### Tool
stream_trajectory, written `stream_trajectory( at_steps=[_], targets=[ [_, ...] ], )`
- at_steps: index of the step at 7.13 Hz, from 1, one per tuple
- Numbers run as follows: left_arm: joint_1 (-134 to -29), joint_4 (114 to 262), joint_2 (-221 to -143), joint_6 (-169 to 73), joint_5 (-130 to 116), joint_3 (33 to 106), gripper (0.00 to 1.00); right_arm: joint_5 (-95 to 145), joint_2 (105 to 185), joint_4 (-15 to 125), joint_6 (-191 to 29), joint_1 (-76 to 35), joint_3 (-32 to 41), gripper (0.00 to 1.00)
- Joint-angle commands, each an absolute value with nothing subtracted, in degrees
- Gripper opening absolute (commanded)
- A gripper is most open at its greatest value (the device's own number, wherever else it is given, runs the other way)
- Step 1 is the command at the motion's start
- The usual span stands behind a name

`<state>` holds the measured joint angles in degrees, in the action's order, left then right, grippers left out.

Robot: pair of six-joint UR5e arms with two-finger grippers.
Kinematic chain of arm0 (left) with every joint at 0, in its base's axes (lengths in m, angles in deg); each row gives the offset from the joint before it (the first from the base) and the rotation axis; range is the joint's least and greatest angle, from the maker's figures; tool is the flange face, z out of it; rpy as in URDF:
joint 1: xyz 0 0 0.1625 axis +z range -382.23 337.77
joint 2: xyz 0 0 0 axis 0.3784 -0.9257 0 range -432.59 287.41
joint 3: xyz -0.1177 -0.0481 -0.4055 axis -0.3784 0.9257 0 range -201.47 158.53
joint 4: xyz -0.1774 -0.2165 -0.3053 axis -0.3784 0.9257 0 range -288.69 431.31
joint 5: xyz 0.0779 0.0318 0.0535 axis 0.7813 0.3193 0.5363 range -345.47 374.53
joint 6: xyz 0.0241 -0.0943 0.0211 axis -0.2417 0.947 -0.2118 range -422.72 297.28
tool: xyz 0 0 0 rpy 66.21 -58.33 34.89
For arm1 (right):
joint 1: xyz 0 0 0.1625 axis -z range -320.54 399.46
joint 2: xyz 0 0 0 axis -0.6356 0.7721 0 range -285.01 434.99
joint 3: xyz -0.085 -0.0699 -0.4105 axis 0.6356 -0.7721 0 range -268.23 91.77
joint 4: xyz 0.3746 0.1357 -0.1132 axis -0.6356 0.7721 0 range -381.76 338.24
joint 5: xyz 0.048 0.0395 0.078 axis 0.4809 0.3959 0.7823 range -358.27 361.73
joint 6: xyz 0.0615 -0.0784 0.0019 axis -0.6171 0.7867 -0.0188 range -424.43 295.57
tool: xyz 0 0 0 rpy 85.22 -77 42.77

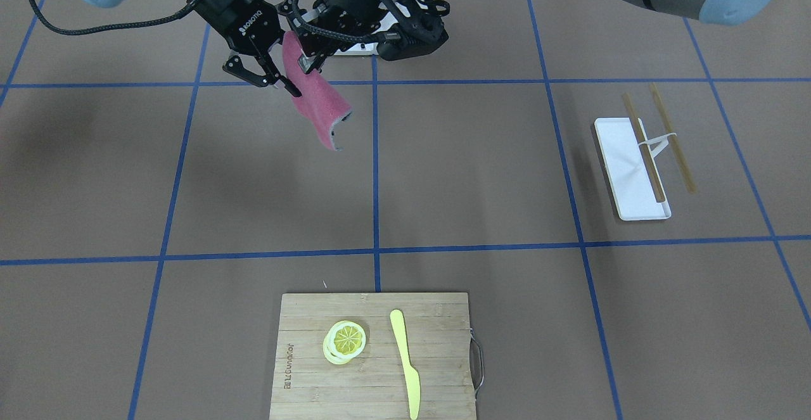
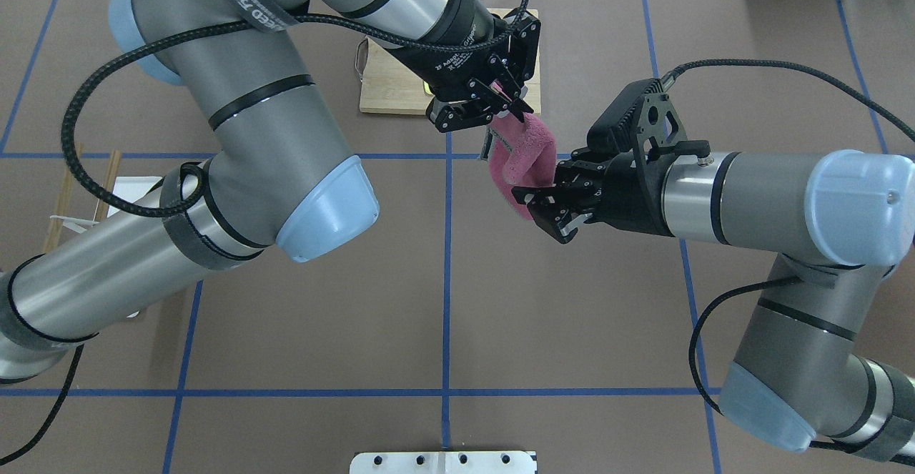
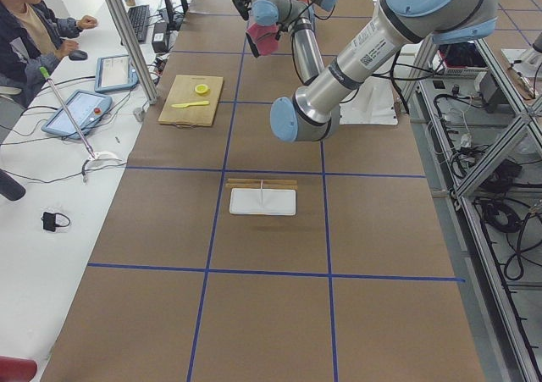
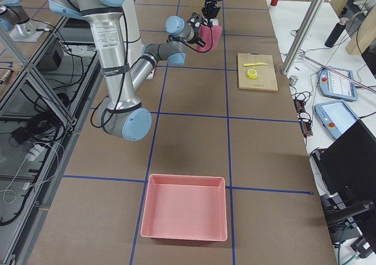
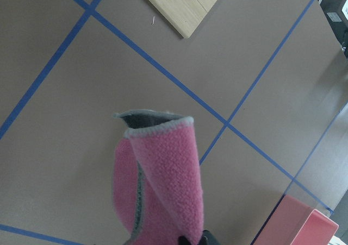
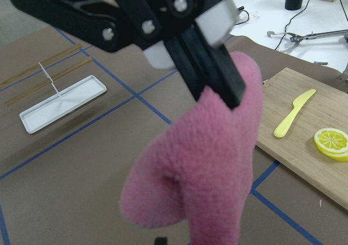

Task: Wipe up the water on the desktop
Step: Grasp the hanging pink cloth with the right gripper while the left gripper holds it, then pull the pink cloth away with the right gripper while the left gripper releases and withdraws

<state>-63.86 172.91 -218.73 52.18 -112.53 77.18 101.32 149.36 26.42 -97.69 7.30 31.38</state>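
Observation:
A pink fleece cloth (image 1: 317, 106) hangs in the air over the brown desktop (image 1: 475, 166) with its blue tape grid. My left gripper (image 2: 511, 106) is shut on the cloth's top edge; the left wrist view shows the cloth (image 5: 163, 185) drooping below the fingers. My right gripper (image 2: 547, 213) is open, its fingers standing wide at the lower part of the cloth (image 2: 532, 163). In the right wrist view the cloth (image 6: 206, 169) fills the middle, pinched from above by the left gripper's fingers (image 6: 206, 66). I see no water on the desktop.
A bamboo cutting board (image 1: 374, 369) with a lemon slice (image 1: 346, 339) and a yellow knife (image 1: 405, 360) lies at the operators' edge. A white tray (image 1: 624, 173) with chopsticks (image 1: 643, 147) sits toward my left. A pink bin (image 4: 185, 215) stands at my far right.

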Motion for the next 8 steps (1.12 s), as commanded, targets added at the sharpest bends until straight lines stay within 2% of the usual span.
stream_trajectory(
  at_steps=[1, 2, 3, 4, 5, 7, 8],
  targets=[
    [-63.8, 172.9, -218.6, 52.0, -112.6, 77.2, 0.0, 101.4, 149.4, 26.4, -100.3, 7.3, 31.8, 0.0],
    [-63.9, 172.9, -218.6, 51.6, -112.6, 77.3, 0.31, 101.3, 150.3, 26.4, -100.6, 7.2, 32.0, 0.0],
    [-63.9, 172.9, -218.3, 51.4, -112.6, 77.4, 0.67, 101.2, 152.3, 26.4, -101.1, 7.1, 33.2, 0.0],
    [-64.2, 172.9, -217.4, 49.6, -112.6, 78.4, 0.67, 101.0, 153.1, 26.5, -101.8, 7.1, 33.2, 0.0],
    [-66.2, 172.9, -215.2, 46.5, -112.7, 80.2, 0.74, 100.9, 154.0, 26.6, -101.8, 7.1, 33.1, 0.0],
    [-71.6, 172.7, -210.4, 39.6, -113.0, 81.5, 0.8, 95.7, 154.2, 30.9, -102.7, 8.3, 32.2, 0.0],
    [-75.7, 172.7, -206.9, 34.6, -113.2, 81.9, 0.92, 90.9, 153.0, 37.0, -102.7, 10.7, 32.2, 0.0]
  ],
)
